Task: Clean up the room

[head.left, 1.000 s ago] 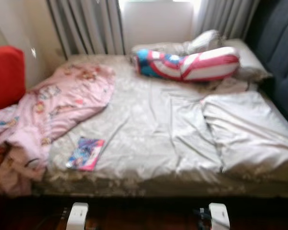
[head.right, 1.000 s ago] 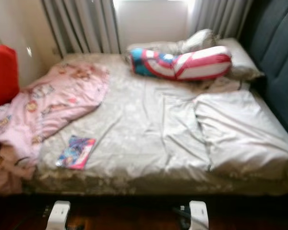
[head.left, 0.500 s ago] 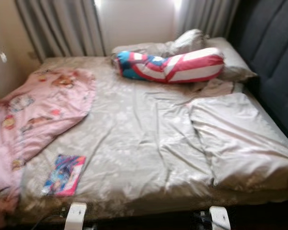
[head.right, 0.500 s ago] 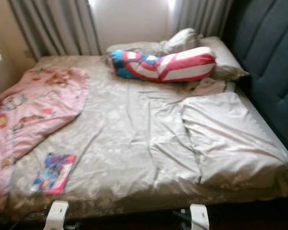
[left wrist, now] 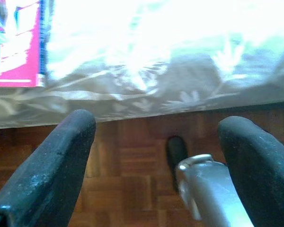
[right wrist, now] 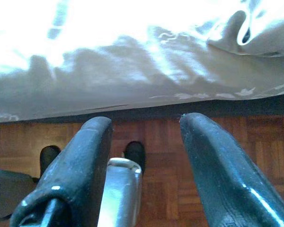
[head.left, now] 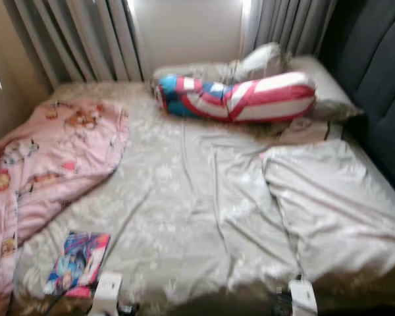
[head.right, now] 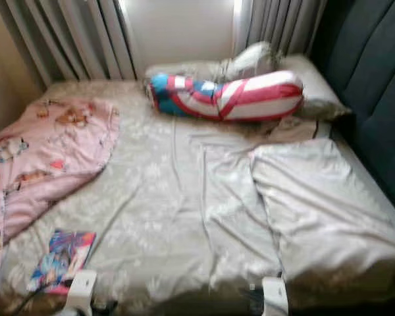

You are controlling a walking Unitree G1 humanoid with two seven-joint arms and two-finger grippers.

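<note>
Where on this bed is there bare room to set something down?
The sheet's middle is free, between the pink blanket and the folded duvet, below the striped bolster. The near left corner holds a book; the headboard end is crowded with pillows.

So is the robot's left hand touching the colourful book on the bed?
Apart. In the left wrist view the left gripper hangs open over the wooden floor, short of the book.

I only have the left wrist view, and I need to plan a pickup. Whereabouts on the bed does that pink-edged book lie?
Observer: The colourful pink-edged book lies flat at the bed's near left corner.
Operator: What's next to it?
Observer: A crumpled pink printed blanket is spread to its left and beyond it.
Operator: And the right gripper?
Observer: The right gripper is open, high over the wooden floor by the bed edge.
</note>
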